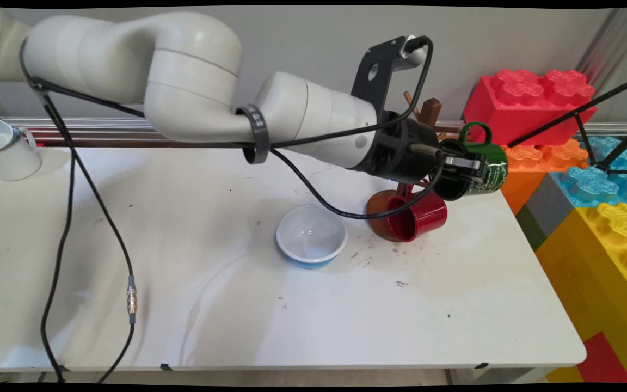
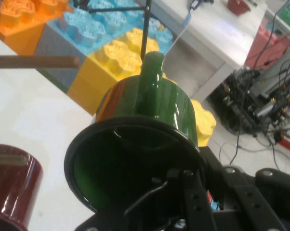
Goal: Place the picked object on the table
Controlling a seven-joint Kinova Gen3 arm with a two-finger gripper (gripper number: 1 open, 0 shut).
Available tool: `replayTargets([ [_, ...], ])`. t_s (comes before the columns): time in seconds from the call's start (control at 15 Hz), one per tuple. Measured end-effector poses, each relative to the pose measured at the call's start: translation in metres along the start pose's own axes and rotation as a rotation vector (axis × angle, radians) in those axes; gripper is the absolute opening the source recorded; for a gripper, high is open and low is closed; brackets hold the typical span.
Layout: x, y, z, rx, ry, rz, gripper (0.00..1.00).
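Gripper (image 1: pixel 468 166) clamped on the rim of a green mug (image 1: pixel 485 163), one finger inside the mouth, one outside. Mug held on its side, clear of the table (image 1: pixel 237 305), handle up, at the far right of the tabletop. Wooden mug rack (image 1: pixel 428 111) just behind the gripper; one peg (image 2: pixel 34 61) crosses the hand view beside the mug. Red mug (image 1: pixel 419 215) hangs on the rack just below the held mug. White bowl with blue base (image 1: pixel 311 235) sits upright left of the red mug. White mug (image 1: pixel 3 148) at far left edge. Big coloured toy bricks (image 1: pixel 591 218) stacked right of the table.
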Motion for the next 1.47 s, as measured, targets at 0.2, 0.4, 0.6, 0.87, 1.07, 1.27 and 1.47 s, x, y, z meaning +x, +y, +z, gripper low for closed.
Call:
replayTargets([
  [0.2, 0.003, 0.001, -0.009, 0.024, -0.065, 0.041, 0.00],
  [0.4, 0.004, 0.002, -0.015, 0.039, -0.121, 0.069, 0.00],
  [0.6, 0.007, 0.006, -0.024, 0.050, -0.181, 0.098, 0.00],
  [0.87, 0.011, 0.011, -0.036, 0.073, -0.276, 0.127, 0.00],
  [1.07, 0.015, 0.015, -0.041, 0.100, -0.338, 0.139, 0.00],
  [1.27, 0.018, 0.018, -0.042, 0.135, -0.385, 0.147, 0.00],
  [1.47, 0.021, 0.021, -0.040, 0.172, -0.427, 0.152, 0.00],
])
